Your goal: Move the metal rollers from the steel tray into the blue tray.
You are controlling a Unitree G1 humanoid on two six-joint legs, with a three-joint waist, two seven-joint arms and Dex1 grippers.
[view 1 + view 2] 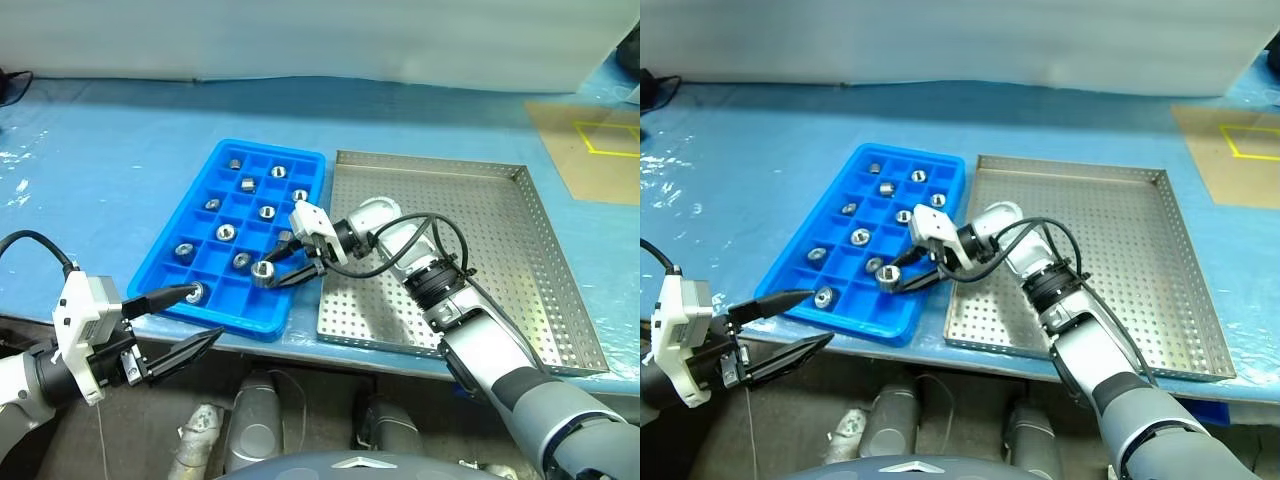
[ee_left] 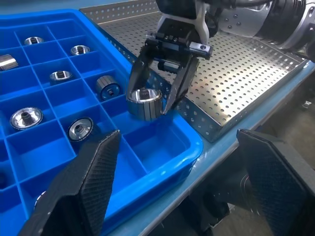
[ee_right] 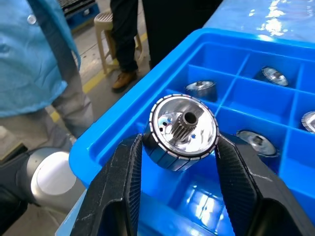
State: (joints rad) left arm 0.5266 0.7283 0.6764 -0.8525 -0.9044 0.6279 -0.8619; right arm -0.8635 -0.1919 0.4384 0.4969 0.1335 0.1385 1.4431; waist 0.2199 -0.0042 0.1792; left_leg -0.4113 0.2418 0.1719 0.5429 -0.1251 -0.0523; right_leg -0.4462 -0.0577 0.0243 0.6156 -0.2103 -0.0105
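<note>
While ribbed black fingers of the right gripper [image 3: 179, 162] clamp a shiny knurled roller [image 3: 183, 132] — left gripper [image 1: 190, 320] gapes empty.

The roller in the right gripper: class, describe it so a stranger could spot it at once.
Find the blue tray left of the steel tray. Over its near right corner, the right gripper pinches one metal roller between its black fingers. The other rollers lie down inside compartments; this one is held above them.
</note>
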